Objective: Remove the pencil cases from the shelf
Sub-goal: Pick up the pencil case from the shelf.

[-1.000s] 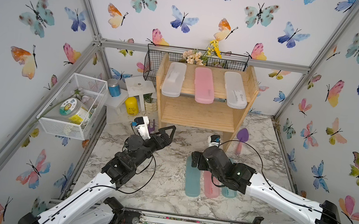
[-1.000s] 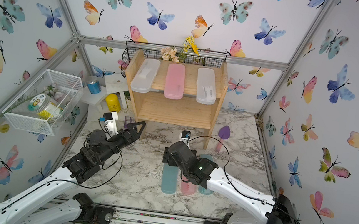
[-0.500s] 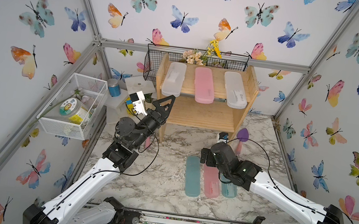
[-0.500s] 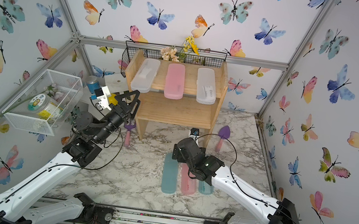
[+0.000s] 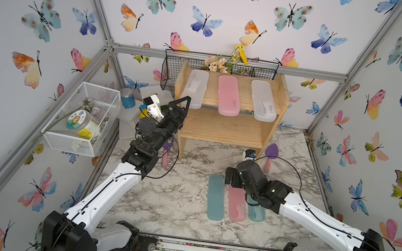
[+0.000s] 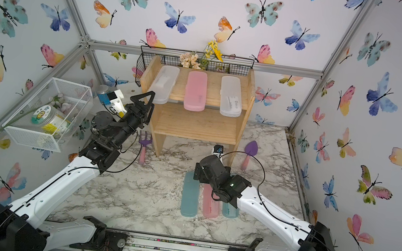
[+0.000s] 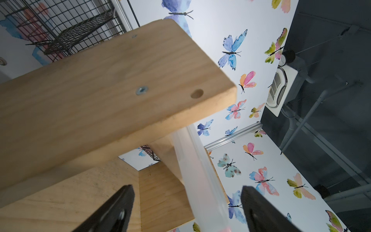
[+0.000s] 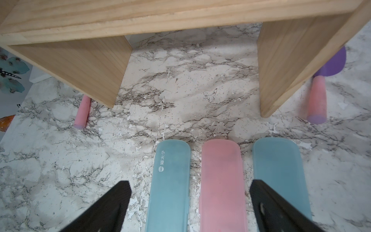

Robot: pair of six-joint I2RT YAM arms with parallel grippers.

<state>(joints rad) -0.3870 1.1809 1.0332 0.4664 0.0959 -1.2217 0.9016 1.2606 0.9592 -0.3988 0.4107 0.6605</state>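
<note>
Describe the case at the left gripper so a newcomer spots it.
Find the wooden shelf at the back; three cases lie on its top tier. It is the frosted white case at the end beside the left gripper, without the dark print of the other white case.

My claw (image 8: 189,183) hangs spread wide and empty over a labelled teal case (image 8: 170,180), a pink case (image 8: 220,180) and a second teal case (image 8: 281,176). They lie side by side on the marble table (image 8: 180,90), just in front of the shelf (image 8: 140,16). Beside one shelf leg lies a purple-bladed trowel (image 8: 319,96); beside the other, a pink handle (image 8: 82,112), perhaps a fork's.
</note>
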